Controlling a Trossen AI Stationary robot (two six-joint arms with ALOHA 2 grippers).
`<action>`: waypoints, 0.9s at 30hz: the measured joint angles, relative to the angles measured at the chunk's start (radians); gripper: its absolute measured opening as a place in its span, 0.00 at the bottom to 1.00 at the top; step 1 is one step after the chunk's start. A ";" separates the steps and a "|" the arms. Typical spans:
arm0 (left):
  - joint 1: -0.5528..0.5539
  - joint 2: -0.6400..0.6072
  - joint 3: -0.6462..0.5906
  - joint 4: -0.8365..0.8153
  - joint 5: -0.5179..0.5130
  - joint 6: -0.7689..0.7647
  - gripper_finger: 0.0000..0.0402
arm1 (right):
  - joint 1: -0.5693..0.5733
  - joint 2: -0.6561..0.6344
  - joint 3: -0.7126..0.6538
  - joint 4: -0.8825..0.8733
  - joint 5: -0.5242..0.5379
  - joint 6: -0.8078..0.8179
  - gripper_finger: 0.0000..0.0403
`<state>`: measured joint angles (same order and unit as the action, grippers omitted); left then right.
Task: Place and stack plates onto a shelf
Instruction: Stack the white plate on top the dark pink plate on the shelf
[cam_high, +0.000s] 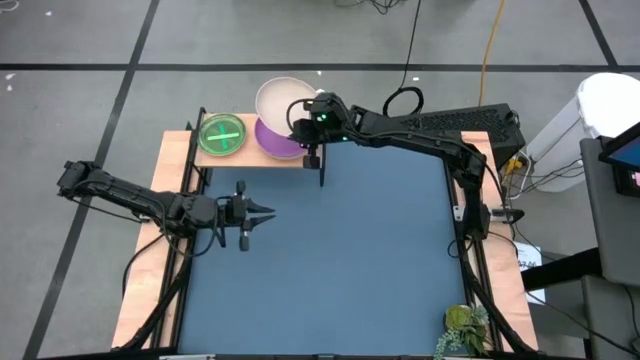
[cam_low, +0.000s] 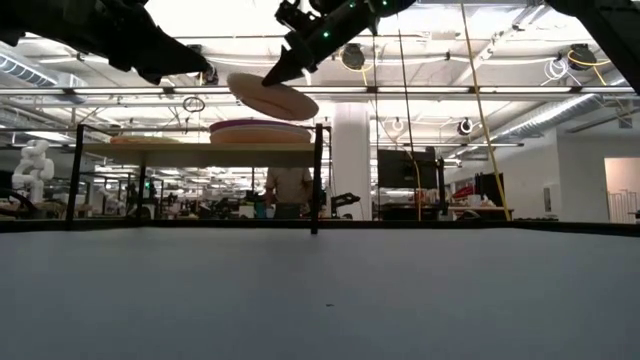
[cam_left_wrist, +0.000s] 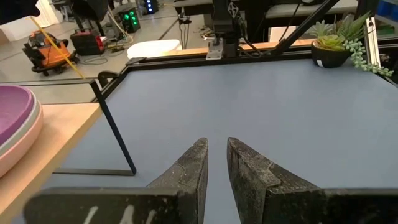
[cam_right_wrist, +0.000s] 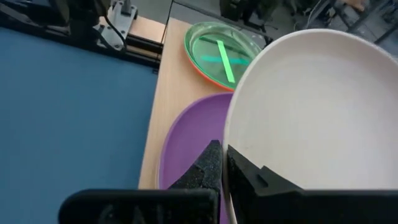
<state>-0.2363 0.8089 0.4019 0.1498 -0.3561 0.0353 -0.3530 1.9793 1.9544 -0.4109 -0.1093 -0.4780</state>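
- Fingers of the right gripper (cam_right_wrist: 219, 163) are pinched on the near rim of a cream plate (cam_right_wrist: 317, 118), one finger above the rim, one below.
- That plate hangs tilted above the purple plate (cam_right_wrist: 186, 149), not yet touching it in the low view.
- Purple plate tops a stack on the shelf (cam_high: 252, 158), at the table's far edge; a pink plate (cam_left_wrist: 18, 146) shows under it.
- Green plate (cam_high: 221, 134) sits beside that stack, w/ an orange rim showing beneath it.
- Left gripper (cam_high: 262, 212) waits over the blue mat, fingers nearly together, holding nothing.
- Judgement: plate looks stiff, light, smooth-glazed, so likely slippery & chippable. Rim pinch is the only grip; tilt may let it slide, so lower flat before release.
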 joint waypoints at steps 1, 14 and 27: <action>0.000 0.000 0.000 0.000 0.000 0.000 0.17 | 0.000 0.000 -0.009 0.011 0.000 -0.011 0.00; 0.000 0.000 0.000 0.000 0.017 -0.005 0.17 | 0.000 0.012 -0.090 0.067 0.000 -0.049 0.00; 0.000 0.000 0.000 -0.006 0.017 -0.007 0.17 | 0.000 0.010 -0.123 0.099 0.001 -0.084 0.02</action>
<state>-0.2363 0.8089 0.4019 0.1440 -0.3393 0.0280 -0.3534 1.9888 1.8317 -0.3117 -0.1085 -0.5621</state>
